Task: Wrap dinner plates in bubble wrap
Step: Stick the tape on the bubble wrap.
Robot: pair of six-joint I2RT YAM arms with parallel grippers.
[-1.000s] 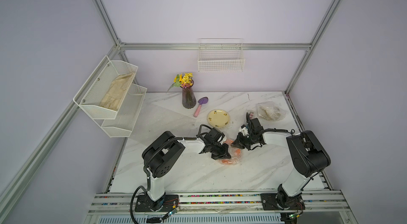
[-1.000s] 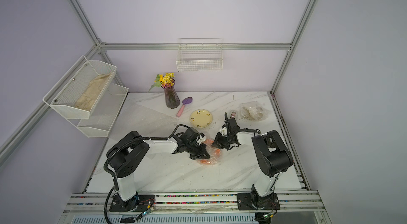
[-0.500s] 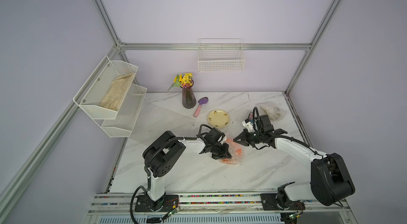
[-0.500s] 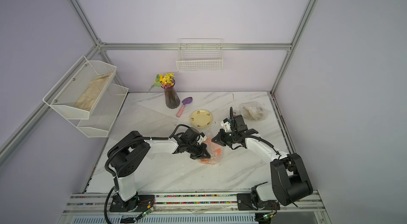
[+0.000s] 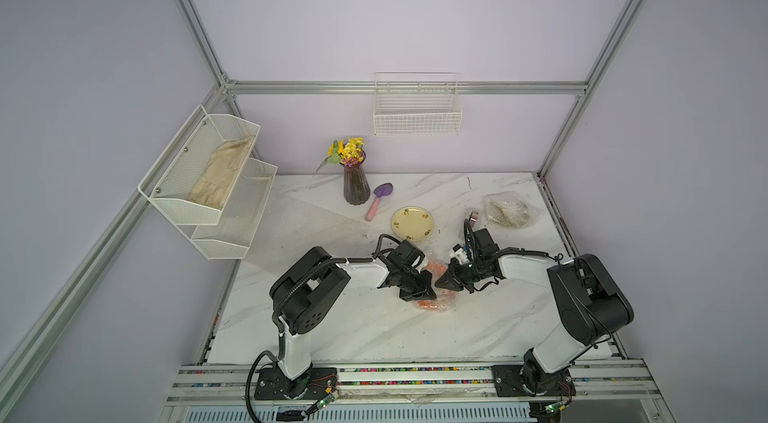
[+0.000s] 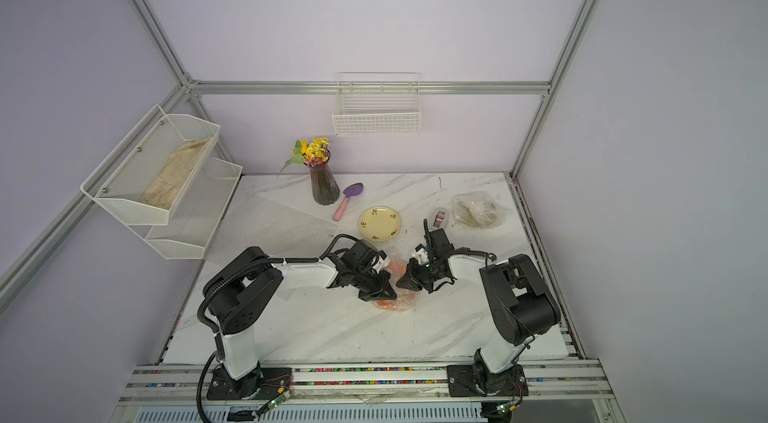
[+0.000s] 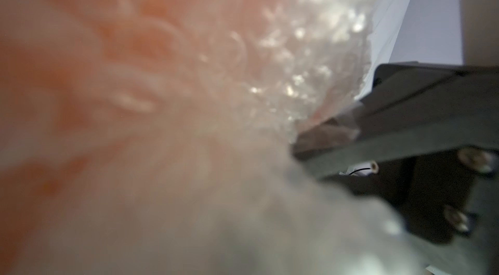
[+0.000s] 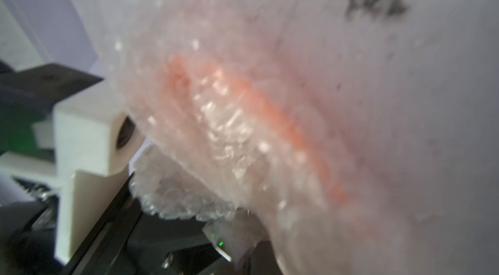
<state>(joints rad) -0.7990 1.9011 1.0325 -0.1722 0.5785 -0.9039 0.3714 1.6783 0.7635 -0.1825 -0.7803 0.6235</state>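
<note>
Orange plate (image 5: pixel 434 304) lies on the table between left gripper (image 5: pixel 424 293) and right gripper (image 5: pixel 442 281), both equally near, their jaws pinched together on its bubble wrap (image 7: pixel 297 65).

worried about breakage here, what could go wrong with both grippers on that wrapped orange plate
The left gripper and right gripper both look shut on the bubble wrap around the orange plate; pulling apart could tear it.
Lifted by the wrap alone, the plate might slip out.
The bare yellow plate just beyond could get knocked.
</note>
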